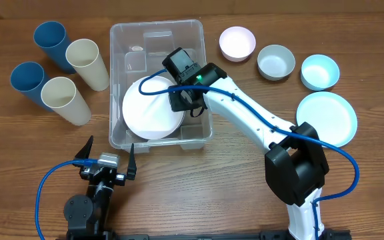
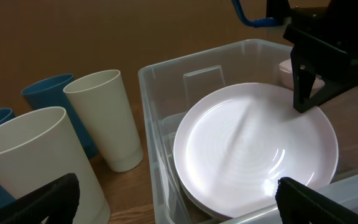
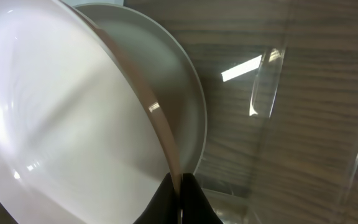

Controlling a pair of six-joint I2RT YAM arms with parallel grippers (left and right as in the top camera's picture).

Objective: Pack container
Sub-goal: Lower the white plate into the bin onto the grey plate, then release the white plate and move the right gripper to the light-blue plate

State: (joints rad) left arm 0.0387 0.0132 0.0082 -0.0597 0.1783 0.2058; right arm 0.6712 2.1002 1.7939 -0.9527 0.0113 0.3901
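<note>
The clear plastic container (image 1: 155, 25) stands at the table's middle back. A white plate (image 1: 151, 110) lies tilted in its near half. My right gripper (image 1: 189, 100) reaches into the container and is shut on the plate's right rim. The right wrist view shows the rim pinched between the fingers (image 3: 179, 186), with a second plate (image 3: 188, 112) behind the white plate (image 3: 61, 118). My left gripper (image 1: 109, 157) is open and empty in front of the container. In the left wrist view its fingers (image 2: 179, 211) frame the container (image 2: 151, 93) and plate (image 2: 247, 143).
Two blue cups (image 1: 51, 41) (image 1: 27, 79) and two cream cups (image 1: 85, 60) (image 1: 64, 99) stand left of the container. At the right are a pink bowl (image 1: 237, 43), a grey bowl (image 1: 276, 61), a light blue bowl (image 1: 319, 71) and a light blue plate (image 1: 327, 118).
</note>
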